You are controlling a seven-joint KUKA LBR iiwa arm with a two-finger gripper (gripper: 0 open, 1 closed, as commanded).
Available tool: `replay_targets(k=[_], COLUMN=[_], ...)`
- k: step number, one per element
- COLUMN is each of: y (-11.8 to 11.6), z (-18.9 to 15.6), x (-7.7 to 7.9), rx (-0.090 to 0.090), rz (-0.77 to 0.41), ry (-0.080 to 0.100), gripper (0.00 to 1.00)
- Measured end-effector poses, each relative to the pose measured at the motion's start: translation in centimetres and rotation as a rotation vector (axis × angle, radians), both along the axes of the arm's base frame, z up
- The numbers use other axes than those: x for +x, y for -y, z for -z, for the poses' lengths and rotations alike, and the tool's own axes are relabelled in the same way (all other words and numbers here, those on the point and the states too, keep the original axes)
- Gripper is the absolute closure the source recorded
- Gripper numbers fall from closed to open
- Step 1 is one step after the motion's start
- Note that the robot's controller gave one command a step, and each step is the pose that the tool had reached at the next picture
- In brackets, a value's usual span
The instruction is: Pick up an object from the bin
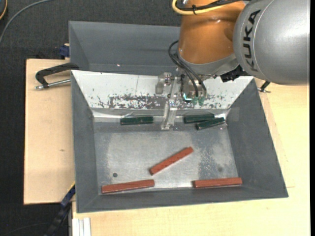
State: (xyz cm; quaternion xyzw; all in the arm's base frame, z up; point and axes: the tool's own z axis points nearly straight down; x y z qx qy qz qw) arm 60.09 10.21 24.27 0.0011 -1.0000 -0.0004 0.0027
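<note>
Nearest me in the bin [81, 151], I see two red bars flat along the front wall, the left bar [128, 186] and the right bar [217, 183], well apart; behind them the slanted bar [171, 161], also red, lies mid-floor; farther back, by the rear wall, the gripper [169, 124] hangs low between the green bar [137, 120] toward the view's left and a green pair [199, 117] lying close together; whether its jaws are apart or together I cannot tell.

Grey bin [256, 146] (back wall pale, flecked dark): red-brown diagonal bar [171, 161] at its centre, red-brown left bar [128, 186] and red-brown right bar [217, 183] along its front wall, dark green bars [137, 120] near its back wall.
</note>
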Motion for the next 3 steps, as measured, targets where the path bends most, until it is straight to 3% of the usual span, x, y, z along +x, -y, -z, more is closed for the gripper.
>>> replay_targets(k=[1,2,3], y=[5.4,4.7,4.8], z=[11.9,17.6,17.2], x=[-3.4,-10.1,-9.7], rx=[-0.001,0.001,0.001], rz=[-0.13,-0.174,-0.172], ry=[-0.002,-0.004,0.007], gripper=[0.0,0.0,1.0])
